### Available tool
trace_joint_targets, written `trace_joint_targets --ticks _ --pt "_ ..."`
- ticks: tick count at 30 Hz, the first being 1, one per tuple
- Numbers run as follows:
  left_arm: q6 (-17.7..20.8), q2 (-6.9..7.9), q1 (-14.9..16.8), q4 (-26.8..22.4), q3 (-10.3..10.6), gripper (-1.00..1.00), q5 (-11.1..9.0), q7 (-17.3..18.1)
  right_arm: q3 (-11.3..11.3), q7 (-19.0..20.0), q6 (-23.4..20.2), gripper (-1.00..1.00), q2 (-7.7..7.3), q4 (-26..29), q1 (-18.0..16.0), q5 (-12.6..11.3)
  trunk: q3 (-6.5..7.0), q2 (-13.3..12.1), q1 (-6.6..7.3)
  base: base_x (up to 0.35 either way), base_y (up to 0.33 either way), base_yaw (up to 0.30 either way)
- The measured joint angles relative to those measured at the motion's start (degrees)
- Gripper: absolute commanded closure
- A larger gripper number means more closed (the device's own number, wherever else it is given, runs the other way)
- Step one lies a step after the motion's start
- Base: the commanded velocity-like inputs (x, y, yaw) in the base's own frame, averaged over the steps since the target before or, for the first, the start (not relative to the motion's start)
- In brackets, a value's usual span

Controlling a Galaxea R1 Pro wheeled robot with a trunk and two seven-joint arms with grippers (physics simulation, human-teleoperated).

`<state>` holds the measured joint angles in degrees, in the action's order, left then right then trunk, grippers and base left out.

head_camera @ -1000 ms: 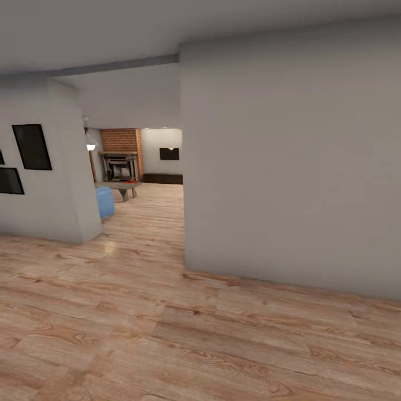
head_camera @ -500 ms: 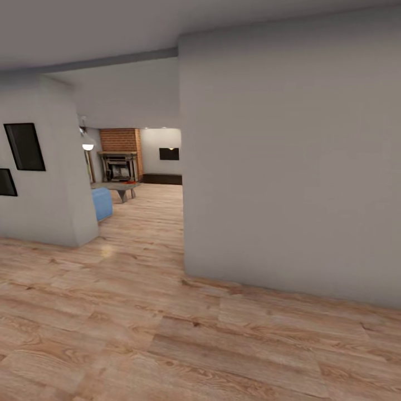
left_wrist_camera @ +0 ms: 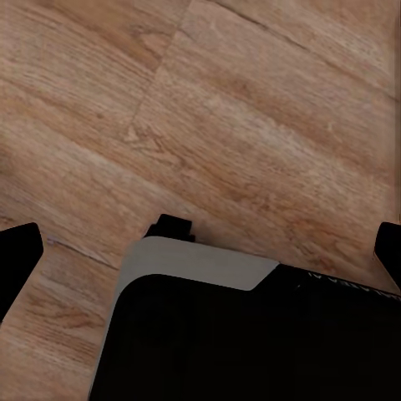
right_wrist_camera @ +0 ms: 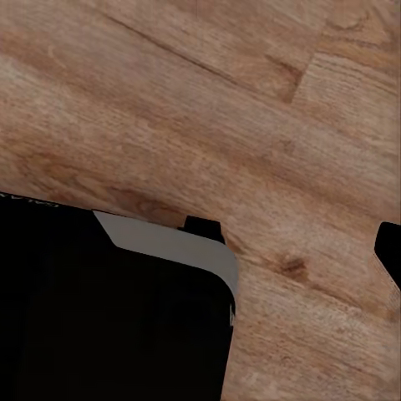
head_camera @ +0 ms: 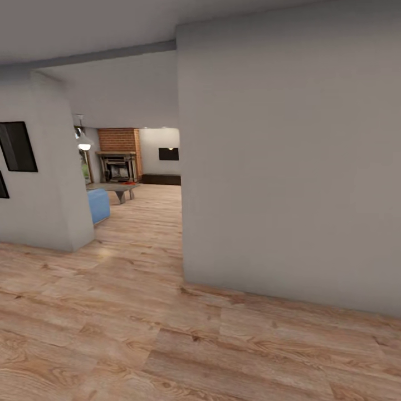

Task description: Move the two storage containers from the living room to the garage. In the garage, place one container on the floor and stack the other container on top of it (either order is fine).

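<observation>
Wood-plank floor (head_camera: 167, 334), grey wall (head_camera: 289, 167); distant living room (head_camera: 139, 167), brick fireplace (head_camera: 118, 161)

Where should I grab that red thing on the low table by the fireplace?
Can't settle it yet: the red thing is a distant speck on the low table. If it's an open bin, probably pinch a rim wall from above; check closer.

Light wood-plank floor (head_camera: 167, 334), pale grey wall (head_camera: 289, 167), red-brick fireplace (head_camera: 118, 159), blue sofa (head_camera: 97, 205).
</observation>
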<state>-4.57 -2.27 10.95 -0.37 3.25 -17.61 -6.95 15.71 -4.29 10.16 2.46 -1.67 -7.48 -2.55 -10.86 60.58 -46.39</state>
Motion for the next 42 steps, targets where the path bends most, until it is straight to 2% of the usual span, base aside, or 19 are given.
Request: trace_joint_targets --ticks 42 --pt "-0.13 0.01 0.0 -0.02 0.0 -1.0 0.08 0.0 -0.11 0.01 -0.03 -1.0 0.01 0.0 0.0 -0.14 0.0 0.0 0.0 0.319 0.0 0.0"
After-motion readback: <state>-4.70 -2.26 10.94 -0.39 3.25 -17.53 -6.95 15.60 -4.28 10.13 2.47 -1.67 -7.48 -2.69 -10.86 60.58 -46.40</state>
